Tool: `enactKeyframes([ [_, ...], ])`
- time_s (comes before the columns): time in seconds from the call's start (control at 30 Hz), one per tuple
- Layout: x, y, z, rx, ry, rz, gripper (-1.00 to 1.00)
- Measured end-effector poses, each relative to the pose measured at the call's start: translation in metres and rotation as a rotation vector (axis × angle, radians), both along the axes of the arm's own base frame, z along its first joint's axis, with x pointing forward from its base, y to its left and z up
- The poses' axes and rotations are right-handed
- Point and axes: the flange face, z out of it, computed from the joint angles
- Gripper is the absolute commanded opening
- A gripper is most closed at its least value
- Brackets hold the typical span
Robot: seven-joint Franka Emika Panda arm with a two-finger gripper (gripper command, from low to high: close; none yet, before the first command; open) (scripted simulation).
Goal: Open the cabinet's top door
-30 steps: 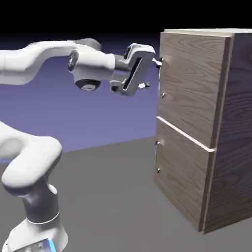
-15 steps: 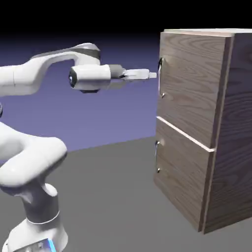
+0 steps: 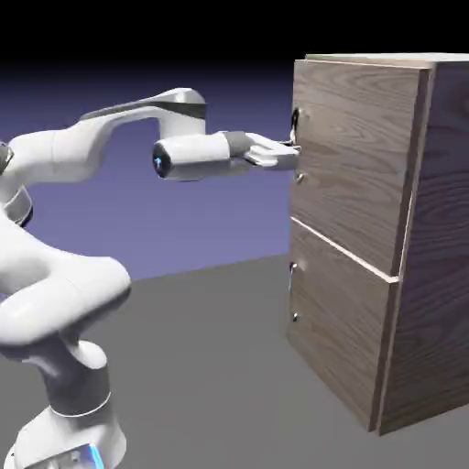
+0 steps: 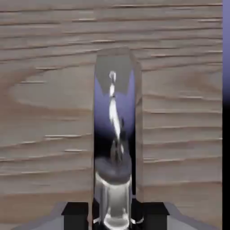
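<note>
The jaws (image 3: pixel 289 154) are clamped on the handle (image 4: pixel 113 134) of the top door (image 3: pixel 353 156), at 9 o'clock on that panel in the exterior view, near the cabinet's (image 3: pixel 440 229) front corner. In the hand view the shiny bar fills the gap between the two dark finger tips (image 4: pixel 75 214), running from 6 o'clock up toward 12, with wood grain to the left and right of it.

The step in hand looks like the pull. To do it well, I would keep the grip firm and draw the hand away from the panel along an arc about the hinge, which is probably on the side far from the handle, rather than straight back; a straight tug may twist the bar out of the jaws. The wrist should turn with the door as it swings.

The cabinet is the only container. The lower door sits flush and shut and the top one is only slightly ajar, so whatever is inside cannot be seen. It stands on the grey floor (image 3: pixel 201 366).
</note>
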Motion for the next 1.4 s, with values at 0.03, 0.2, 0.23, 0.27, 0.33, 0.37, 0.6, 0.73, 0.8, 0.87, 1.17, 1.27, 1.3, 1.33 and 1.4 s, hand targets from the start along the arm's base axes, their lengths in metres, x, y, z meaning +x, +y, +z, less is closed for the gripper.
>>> enactKeyframes([
  [0.03,-0.009,-0.005,0.0,-0.002,0.001,0.031,-1.0],
  [0.2,-0.047,-0.035,0.0,0.002,-0.001,0.18,-1.0],
  [0.23,-0.054,-0.041,0.0,0.002,-0.001,0.207,-1.0],
  [0.27,-0.06,-0.047,0.0,0.002,-0.001,0.232,-1.0],
  [0.33,-0.071,-0.058,0.0,0.002,-0.001,0.281,-1.0],
  [0.37,-0.076,-0.064,0.0,0.002,-0.001,0.304,-1.0],
  [0.6,-0.104,-0.102,0.0,0.002,0.0,0.45,-1.0],
  [0.73,-0.117,-0.124,0.0,0.002,0.0,0.527,-1.0],
  [0.8,-0.123,-0.135,0.0,0.002,0.0,0.566,-1.0],
  [0.87,-0.128,-0.147,0.0,0.002,0.0,0.605,-1.0],
  [1.17,-0.149,-0.209,0.0,0.002,0.0,0.806,-1.0],
  [1.27,-0.153,-0.236,0.0,0.002,0.0,0.888,-1.0],
  [1.3,-0.155,-0.245,0.0,0.002,0.0,0.916,-1.0],
  [1.33,-0.155,-0.254,0.0,0.002,0.0,0.945,-1.0],
  [1.4,-0.156,-0.272,0.0,0.002,0.0,1.001,-1.0],
])
